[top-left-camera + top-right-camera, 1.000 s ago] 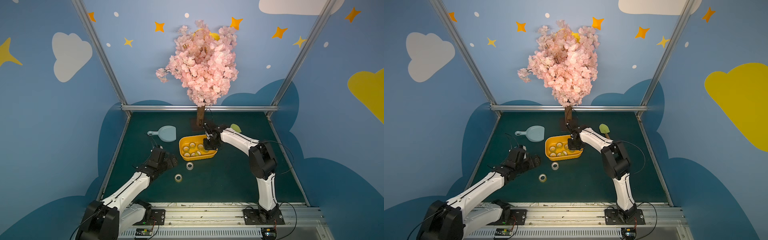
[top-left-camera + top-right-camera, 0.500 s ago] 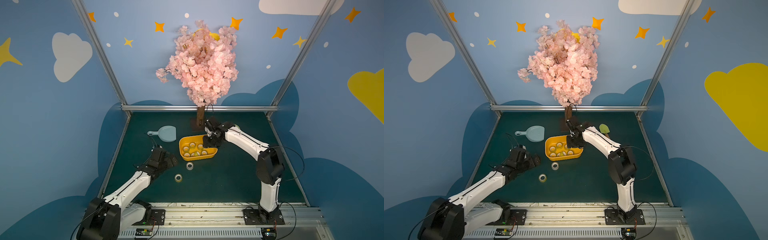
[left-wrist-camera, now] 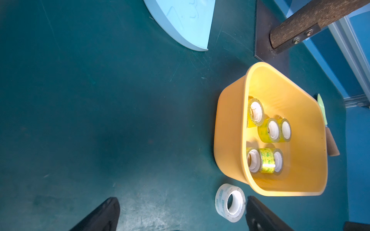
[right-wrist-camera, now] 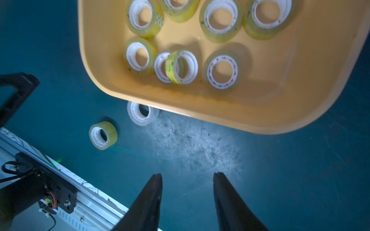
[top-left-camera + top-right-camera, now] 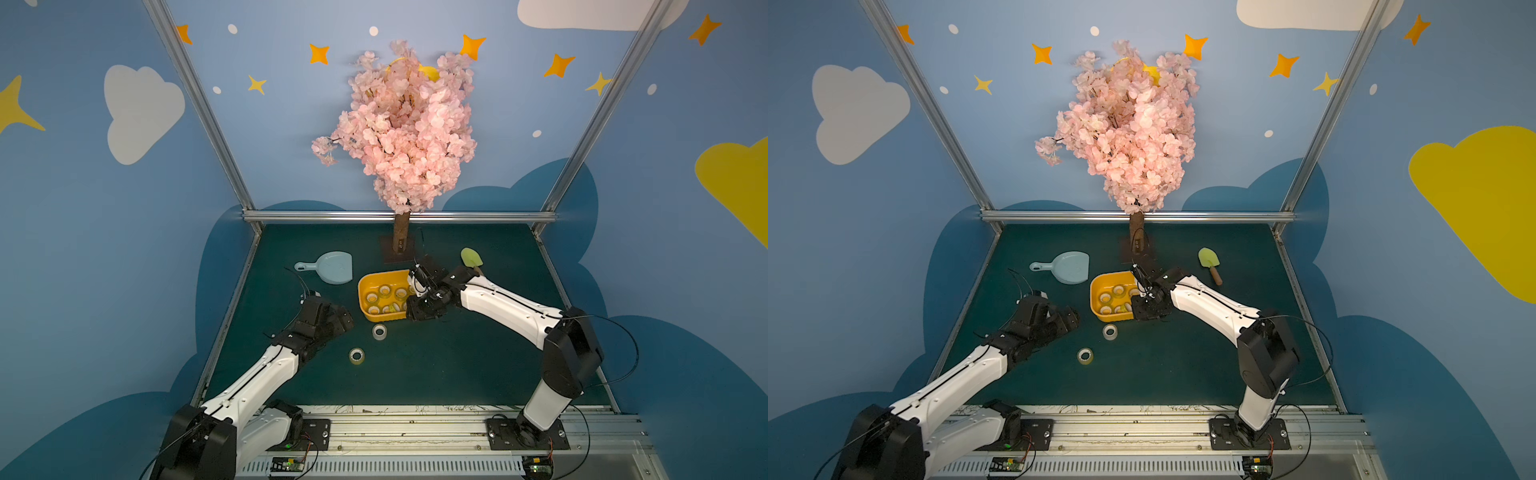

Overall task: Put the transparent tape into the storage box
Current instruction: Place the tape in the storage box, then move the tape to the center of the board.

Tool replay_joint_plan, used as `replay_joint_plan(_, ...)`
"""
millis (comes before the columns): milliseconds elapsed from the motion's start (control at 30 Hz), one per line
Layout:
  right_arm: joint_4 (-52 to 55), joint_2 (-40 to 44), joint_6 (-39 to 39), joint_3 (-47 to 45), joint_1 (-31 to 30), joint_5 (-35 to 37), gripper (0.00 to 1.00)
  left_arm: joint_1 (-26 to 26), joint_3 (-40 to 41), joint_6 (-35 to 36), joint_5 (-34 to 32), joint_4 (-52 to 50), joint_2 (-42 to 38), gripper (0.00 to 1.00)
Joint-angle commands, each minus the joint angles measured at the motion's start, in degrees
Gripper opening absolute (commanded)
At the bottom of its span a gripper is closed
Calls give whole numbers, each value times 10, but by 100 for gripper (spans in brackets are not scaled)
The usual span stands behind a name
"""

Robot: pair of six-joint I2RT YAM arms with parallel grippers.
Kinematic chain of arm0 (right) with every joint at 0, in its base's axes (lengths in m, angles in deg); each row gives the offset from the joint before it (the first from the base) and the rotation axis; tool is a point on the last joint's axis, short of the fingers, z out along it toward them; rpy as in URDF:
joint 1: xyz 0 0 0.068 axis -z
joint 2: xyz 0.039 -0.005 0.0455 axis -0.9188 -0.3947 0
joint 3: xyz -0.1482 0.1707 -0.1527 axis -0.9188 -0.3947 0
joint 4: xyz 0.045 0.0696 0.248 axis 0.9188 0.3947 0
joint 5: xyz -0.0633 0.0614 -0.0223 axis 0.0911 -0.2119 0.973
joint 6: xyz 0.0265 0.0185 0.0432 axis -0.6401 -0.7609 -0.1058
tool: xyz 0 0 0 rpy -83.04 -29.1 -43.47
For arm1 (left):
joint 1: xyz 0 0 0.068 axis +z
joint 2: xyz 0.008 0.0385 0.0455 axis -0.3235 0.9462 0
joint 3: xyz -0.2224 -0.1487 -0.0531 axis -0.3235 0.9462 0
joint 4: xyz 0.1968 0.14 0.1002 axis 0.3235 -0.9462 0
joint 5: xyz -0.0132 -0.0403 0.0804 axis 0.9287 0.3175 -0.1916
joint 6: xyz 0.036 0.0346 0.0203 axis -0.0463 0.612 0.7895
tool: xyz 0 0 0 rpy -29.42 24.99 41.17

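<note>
My left arm [image 5: 257, 378] and right arm [image 5: 498, 305] are glossy white shells dotted with tiny screws, joined by boxy matte-black joints, with thin black cables [image 5: 634, 347] looping off them, while left gripper [image 3: 182, 199] and right gripper [image 4: 187, 174] each bear two tapered, smooth black fingers [image 4: 148, 204].

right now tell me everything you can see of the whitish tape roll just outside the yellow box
The whitish tape roll is clear film wound on a white plastic core, with teal print on its outer wrap. It lies flat on the green mat, hole up, a small gap off the near wall of the storage box, touching nothing else.
</note>
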Motion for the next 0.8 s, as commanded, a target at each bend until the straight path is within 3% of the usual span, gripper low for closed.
replay_joint_plan(0,-29,46,-14,-29,-1,9,48,-3,-3,-7,13,-5,12,100)
replay_joint_plan(167,-55,67,-25,-77,-6,6,48,-7,-33,6,7,-18,26,100)
replay_joint_plan(300,-63,81,-72,-114,-16,67,46,-6,-31,-10,2,-15,18,100)
replay_joint_plan(367,-96,93,-82,-145,-18,62,46,-6,-28,-8,5,-15,15,100)
replay_joint_plan(600,-132,102,-104,-187,-31,63,46,-6,-33,47,2,-43,6,100)
replay_joint_plan(767,-146,115,-143,-224,-46,137,45,1,-54,34,21,-59,17,100)
